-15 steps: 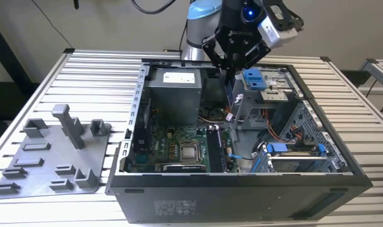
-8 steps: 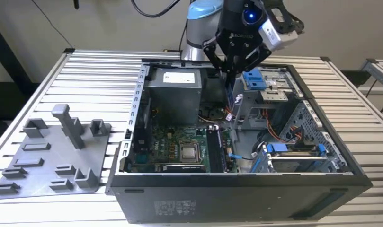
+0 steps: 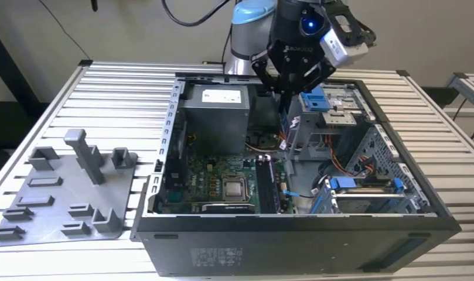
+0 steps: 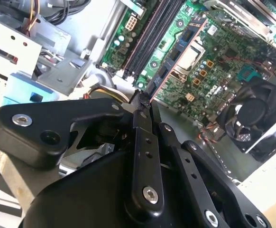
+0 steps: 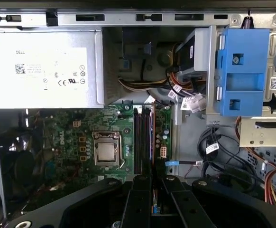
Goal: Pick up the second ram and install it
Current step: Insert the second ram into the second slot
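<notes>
My gripper [image 3: 286,96] hangs over the open computer case, near its back, and is shut on the second ram [image 3: 285,120], which points down into the case. In the second wrist view the second ram [image 4: 178,52] is a thin dark strip with black chips that runs out from my gripper [image 4: 142,97] over the green motherboard [image 4: 214,57]. It hangs above the board, beside the long black slots [image 4: 152,33] and apart from them. In the first wrist view my gripper [image 5: 153,183] lines up roughly with the slots [image 5: 142,137].
A grey power supply [image 3: 213,114] fills the case's back corner. A blue drive bracket [image 3: 319,99] and loose cables [image 5: 223,161] sit on the exterior view's right. The processor socket [image 5: 105,152] lies beside the slots. A grey fixture plate [image 3: 65,193] rests on the slatted table.
</notes>
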Tool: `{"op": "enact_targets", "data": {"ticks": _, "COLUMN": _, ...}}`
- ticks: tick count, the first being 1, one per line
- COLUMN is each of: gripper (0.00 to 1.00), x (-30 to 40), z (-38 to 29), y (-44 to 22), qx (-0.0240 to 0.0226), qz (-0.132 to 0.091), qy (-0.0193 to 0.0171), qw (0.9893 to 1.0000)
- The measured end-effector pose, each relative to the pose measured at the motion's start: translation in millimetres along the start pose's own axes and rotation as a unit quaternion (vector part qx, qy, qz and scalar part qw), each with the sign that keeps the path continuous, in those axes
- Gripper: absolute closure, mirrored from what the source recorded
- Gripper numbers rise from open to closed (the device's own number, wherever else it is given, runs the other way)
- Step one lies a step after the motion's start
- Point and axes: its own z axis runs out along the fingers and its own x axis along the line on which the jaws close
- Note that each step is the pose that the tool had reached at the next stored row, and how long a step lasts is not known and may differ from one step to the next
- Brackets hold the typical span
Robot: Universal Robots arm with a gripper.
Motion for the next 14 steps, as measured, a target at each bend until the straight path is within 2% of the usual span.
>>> {"op": "enact_targets", "data": {"ticks": 10, "gripper": 0.86, "x": -0.3, "z": 12.2, "y": -9.2, "qx": -0.0001, "qz": 0.001, "qy": 0.0, "qw": 1.0}}
{"op": "enact_targets", "data": {"ticks": 14, "gripper": 0.86, "x": -0.3, "z": 15.4, "y": -9.9, "qx": -0.0001, "qz": 0.003, "qy": 0.0001, "qw": 1.0}}
